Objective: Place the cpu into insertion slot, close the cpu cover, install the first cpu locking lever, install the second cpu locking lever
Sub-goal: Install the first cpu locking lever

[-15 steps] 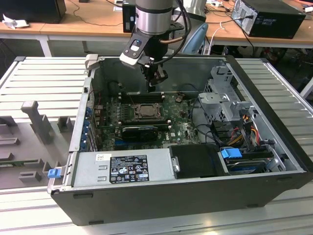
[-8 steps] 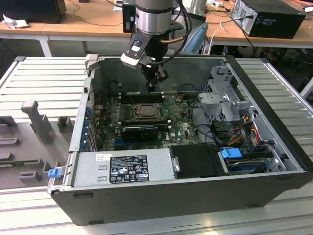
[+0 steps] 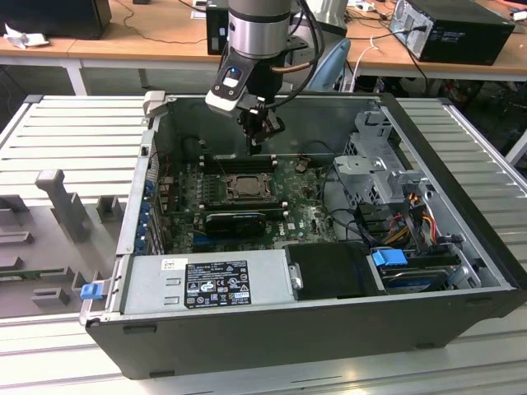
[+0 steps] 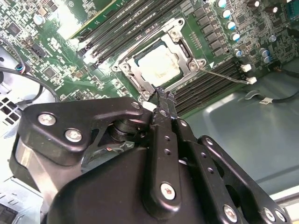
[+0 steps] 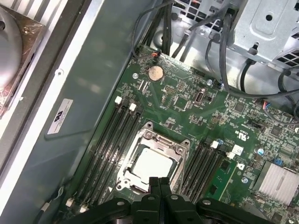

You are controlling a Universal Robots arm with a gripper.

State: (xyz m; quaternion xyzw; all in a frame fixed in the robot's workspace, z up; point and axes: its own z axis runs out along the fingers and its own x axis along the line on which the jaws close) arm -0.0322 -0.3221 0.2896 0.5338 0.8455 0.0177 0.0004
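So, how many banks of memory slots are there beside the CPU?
2. One bank lies between the cpu and the grey case wall; the other bank lies on the cpu's opposite side, toward the finned silver heatsink. The gripper covers some board, so more could be hidden.

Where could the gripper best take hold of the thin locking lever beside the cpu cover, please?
Probably near the free end of the locking lever, from above: the thin rod juts out from the cpu cover across the memory slots.
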